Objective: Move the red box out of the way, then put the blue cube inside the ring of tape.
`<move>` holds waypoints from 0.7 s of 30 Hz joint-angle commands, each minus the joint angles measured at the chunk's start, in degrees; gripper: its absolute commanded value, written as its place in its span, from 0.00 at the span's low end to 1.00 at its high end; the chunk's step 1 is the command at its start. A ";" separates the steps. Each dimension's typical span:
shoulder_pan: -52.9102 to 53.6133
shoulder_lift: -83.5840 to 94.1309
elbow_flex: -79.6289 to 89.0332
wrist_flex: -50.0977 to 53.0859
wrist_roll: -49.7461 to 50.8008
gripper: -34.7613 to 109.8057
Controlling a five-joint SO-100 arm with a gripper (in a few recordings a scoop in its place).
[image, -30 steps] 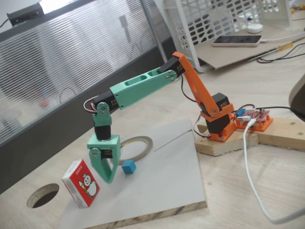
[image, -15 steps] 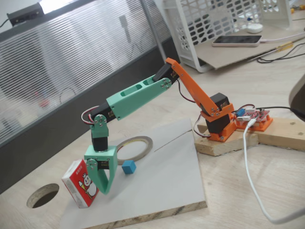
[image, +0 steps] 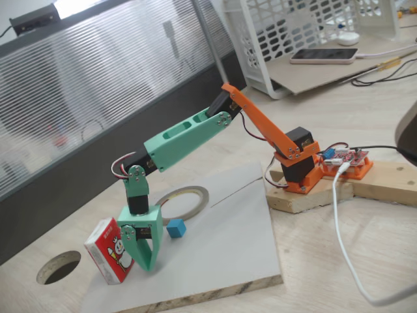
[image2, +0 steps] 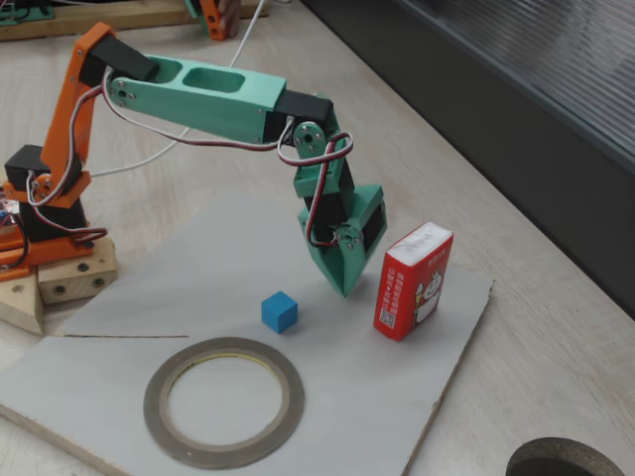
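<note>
Plainly, little was done yet. Nearest the camera, the tape lay flat on the board with its centre empty. Just beyond it sat the cube, outside the ring and untouched. Further back the gripper pointed down just beside the upright box; its fingers looked pressed together, grasping nothing. Both steps remained, I judged.

Pale wooden table; ribbed frosted partition behind; white lattice basket.
</note>
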 commanded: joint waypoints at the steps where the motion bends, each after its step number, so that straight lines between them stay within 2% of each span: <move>1: -0.62 0.62 -1.49 -0.09 0.53 0.23; 10: -0.44 0.62 -2.64 -0.18 0.53 0.24; 21: 5.01 -8.44 -21.27 -0.09 0.53 0.24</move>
